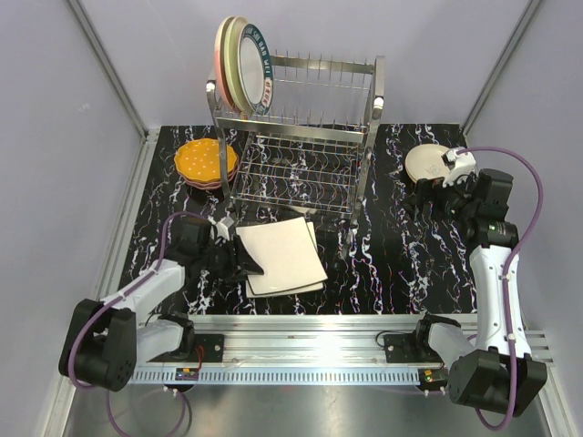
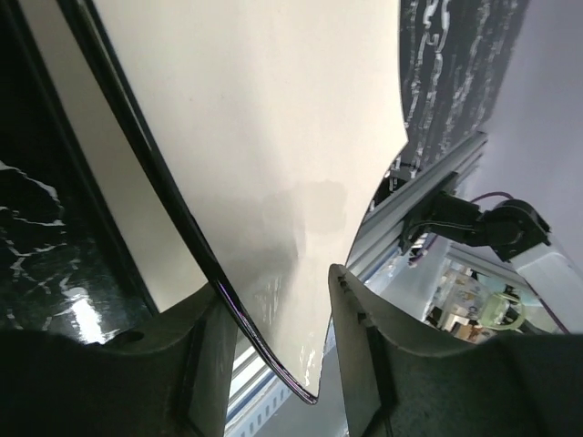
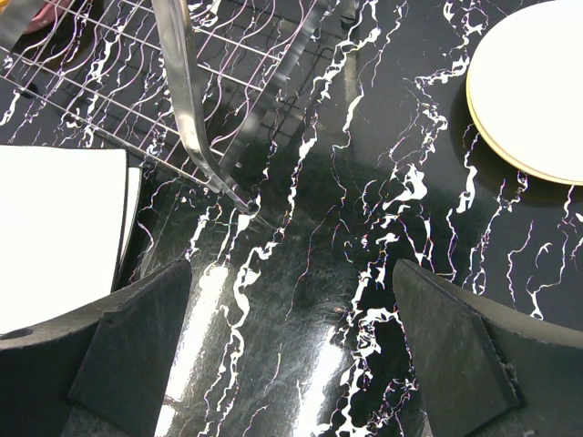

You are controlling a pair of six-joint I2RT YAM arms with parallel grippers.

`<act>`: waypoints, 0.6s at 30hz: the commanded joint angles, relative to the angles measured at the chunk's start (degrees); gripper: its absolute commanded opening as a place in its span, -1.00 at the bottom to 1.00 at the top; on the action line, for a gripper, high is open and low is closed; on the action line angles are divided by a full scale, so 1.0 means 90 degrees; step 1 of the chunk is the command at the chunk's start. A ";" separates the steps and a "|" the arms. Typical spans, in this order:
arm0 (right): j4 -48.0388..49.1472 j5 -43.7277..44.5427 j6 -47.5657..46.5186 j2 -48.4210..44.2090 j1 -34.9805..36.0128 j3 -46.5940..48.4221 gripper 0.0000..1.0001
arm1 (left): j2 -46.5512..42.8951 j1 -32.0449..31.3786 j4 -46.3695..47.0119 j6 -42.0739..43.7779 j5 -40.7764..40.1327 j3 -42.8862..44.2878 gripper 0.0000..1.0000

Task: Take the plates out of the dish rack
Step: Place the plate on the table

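Note:
The chrome dish rack (image 1: 301,137) stands at the back of the table, with three plates (image 1: 241,66) upright at the left end of its upper tier. Two large cream square plates (image 1: 282,257) lie stacked in front of it. My left gripper (image 1: 244,259) is at their left edge. In the left wrist view the top square plate (image 2: 273,109) has its rim between the jaws of the left gripper (image 2: 273,282), which stand apart with a gap on the right side. My right gripper (image 1: 421,198) hovers open over bare table, as the right wrist view of it (image 3: 291,269) shows.
An orange plate (image 1: 205,161) tops a stack left of the rack. A round cream plate (image 1: 426,164) lies at the back right, also seen as the cream plate (image 3: 533,86) in the right wrist view. A rack leg (image 3: 187,100) stands just ahead of the right gripper. Grey walls close both sides.

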 commanded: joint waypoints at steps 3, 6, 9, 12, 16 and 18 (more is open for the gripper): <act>0.0265 -0.0135 -0.0050 -0.0139 -0.0006 0.0017 0.99 | 0.0457 0.0015 -0.0328 0.0685 -0.0466 0.0767 -0.07; 0.0265 -0.0145 -0.0059 -0.0129 -0.0016 -0.0003 1.00 | 0.0711 0.0014 -0.0592 0.0910 -0.0789 0.0962 -0.03; 0.0265 -0.0165 -0.0050 -0.0119 -0.0006 0.0007 0.99 | 0.0927 0.0005 -0.0836 0.1144 -0.1024 0.1157 0.01; 0.0255 -0.0164 -0.0050 -0.0129 -0.0006 0.0007 0.99 | 0.1210 0.0014 -0.0993 0.1310 -0.1093 0.1323 0.04; 0.0255 -0.0164 -0.0040 -0.0119 -0.0016 -0.0003 0.99 | 0.1328 -0.0005 -0.1120 0.1467 -0.1161 0.1499 0.08; 0.0255 -0.0174 -0.0050 -0.0110 -0.0006 -0.0003 0.99 | 0.1347 -0.0005 -0.1149 0.1574 -0.1171 0.1568 0.22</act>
